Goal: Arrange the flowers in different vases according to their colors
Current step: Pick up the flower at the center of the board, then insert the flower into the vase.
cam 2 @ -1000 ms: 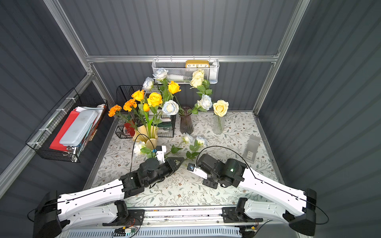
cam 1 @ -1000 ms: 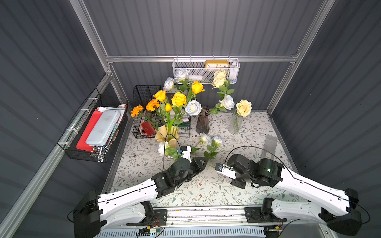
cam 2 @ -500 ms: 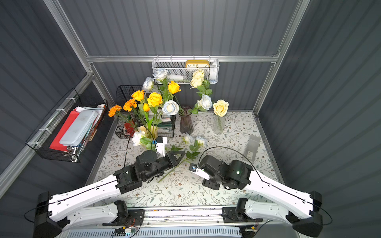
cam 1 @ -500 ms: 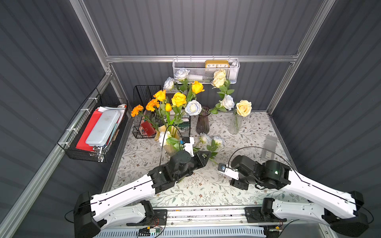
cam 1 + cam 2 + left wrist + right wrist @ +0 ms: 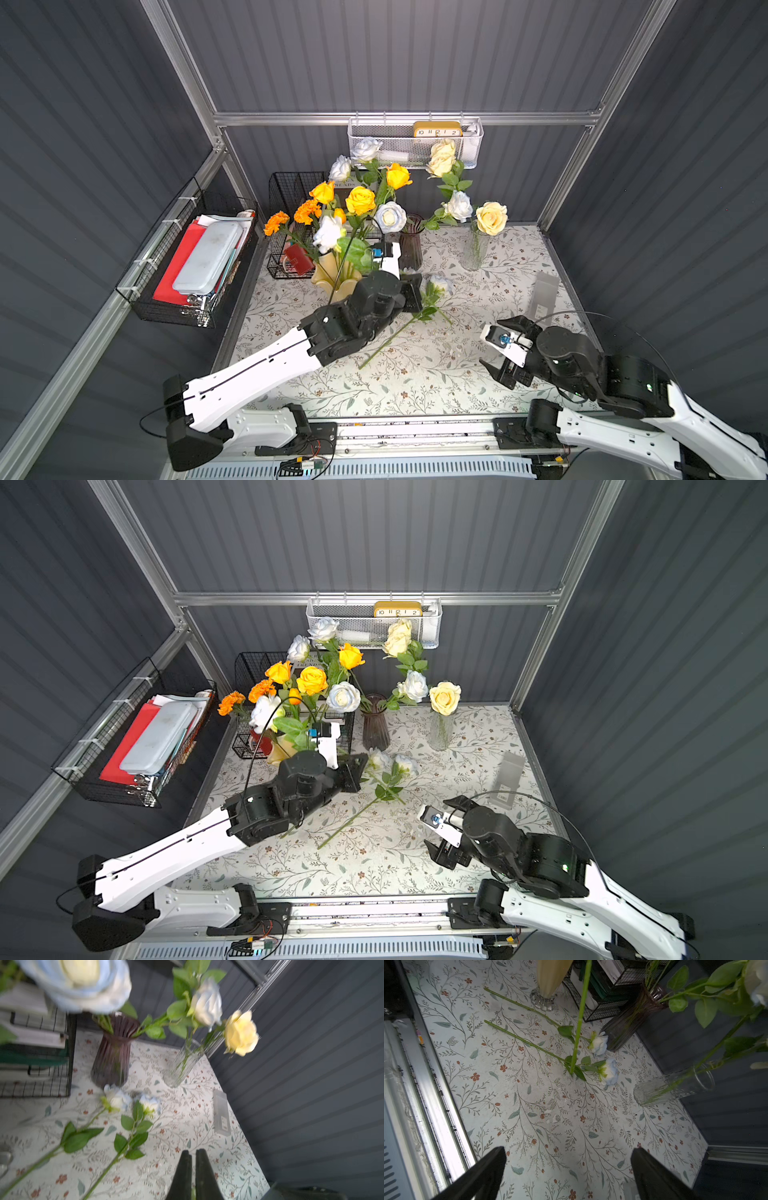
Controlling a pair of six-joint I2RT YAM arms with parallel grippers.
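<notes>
Bright, even light; left wrist view motion-blurred.

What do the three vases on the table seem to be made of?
Creamy-yellow vase: opaque, smooth, matte body, perhaps ceramic or plastic; its foot looks clear and glassy. Dark purple vase: probably tinted glass, judging by its translucent, glossy ribs. Clear vase: colourless textured glass, or possibly clear plastic; stems are plainly visible inside.

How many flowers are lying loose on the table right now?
2. Both bluish-white roses lie before the purple vase: one partly hidden by the left arm, the other beside it, toward the clear vase.
</notes>
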